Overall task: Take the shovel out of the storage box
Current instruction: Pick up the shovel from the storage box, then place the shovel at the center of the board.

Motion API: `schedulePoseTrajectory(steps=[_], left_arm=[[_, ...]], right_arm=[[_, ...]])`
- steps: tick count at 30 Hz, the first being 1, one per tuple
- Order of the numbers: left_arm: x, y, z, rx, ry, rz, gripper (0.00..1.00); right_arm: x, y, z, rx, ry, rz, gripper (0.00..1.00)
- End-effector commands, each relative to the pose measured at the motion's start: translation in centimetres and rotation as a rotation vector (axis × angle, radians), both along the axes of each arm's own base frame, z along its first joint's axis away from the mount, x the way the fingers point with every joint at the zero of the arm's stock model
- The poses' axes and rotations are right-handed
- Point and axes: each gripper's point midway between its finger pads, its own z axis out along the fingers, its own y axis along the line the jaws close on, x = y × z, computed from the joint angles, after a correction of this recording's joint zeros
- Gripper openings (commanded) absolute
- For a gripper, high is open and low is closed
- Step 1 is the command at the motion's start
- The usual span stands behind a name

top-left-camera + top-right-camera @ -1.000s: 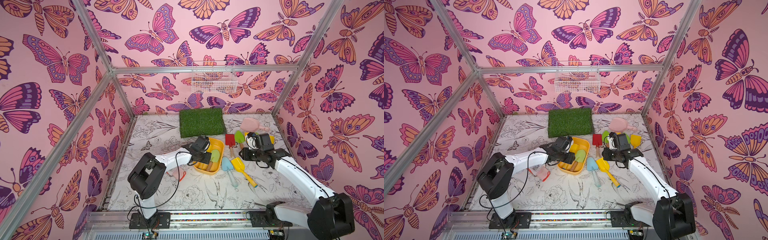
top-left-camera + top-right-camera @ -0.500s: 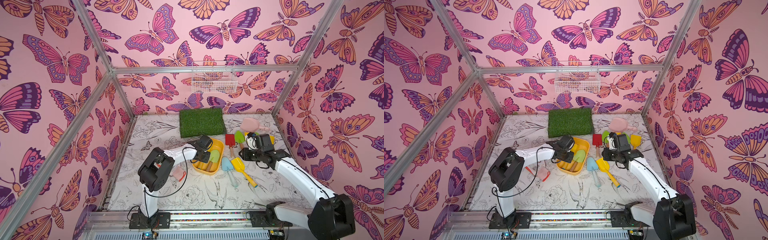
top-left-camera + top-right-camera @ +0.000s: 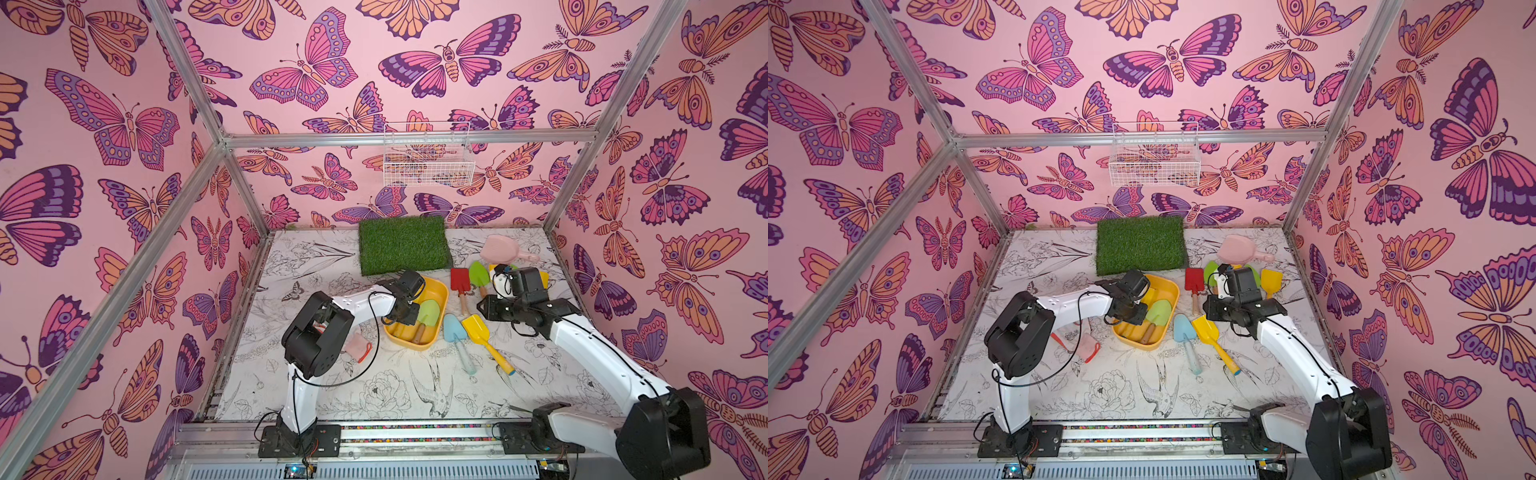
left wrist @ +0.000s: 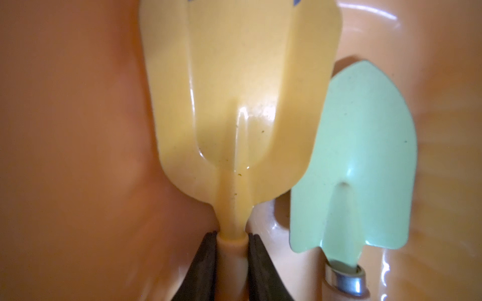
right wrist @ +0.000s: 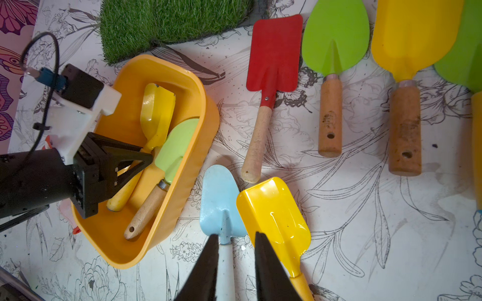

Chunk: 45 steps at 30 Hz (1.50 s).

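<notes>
The left gripper (image 4: pixel 232 238) is clamped on the neck of the yellow shovel (image 4: pixel 240 91), which lies in the storage box (image 5: pixel 193 166) beside a pale green shovel (image 4: pixel 365 156). To the right of the box, the right gripper (image 5: pixel 236 235) has its jaws slightly apart and empty.

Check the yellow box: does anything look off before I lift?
Nothing spilled or damaged. The storage box holds two shovels: the left pincer grips the yellow shovel at its neck, and its blade overlaps the pale green shovel, so they may snag.

Robot lab enclosure, aluminium frame (image 3: pixel 409 138), butterfly-print walls (image 3: pixel 104 124), left arm (image 3: pixel 365 302), right arm (image 3: pixel 590 353), bolted base rail (image 3: pixel 415 435).
</notes>
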Motion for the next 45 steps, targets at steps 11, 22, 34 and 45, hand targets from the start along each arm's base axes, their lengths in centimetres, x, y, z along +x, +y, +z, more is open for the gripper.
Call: schedulePoseTrajectory(steps=[11, 22, 34, 45], left_arm=[[-0.6, -0.5, 6.5, -0.140, -0.088, -0.016, 0.06], [-2.5, -2.3, 12.1, -0.371, -0.157, -0.090, 0.03], [-5.3, -4.7, 15.8, -0.596, -0.283, -0.282, 0.00], [-6.9, -7.0, 14.6, -0.573, -0.276, -0.372, 0.00]], right_arm=[[-0.1, 0.1, 1.6, 0.047, -0.037, -0.009, 0.29], [-1.6, 0.3, 4.4, 0.131, -0.099, -0.016, 0.40], [-2.0, 3.3, 9.4, 0.499, -0.162, -0.069, 0.44], [-2.3, 5.8, 11.4, 0.585, -0.220, -0.063, 0.40]])
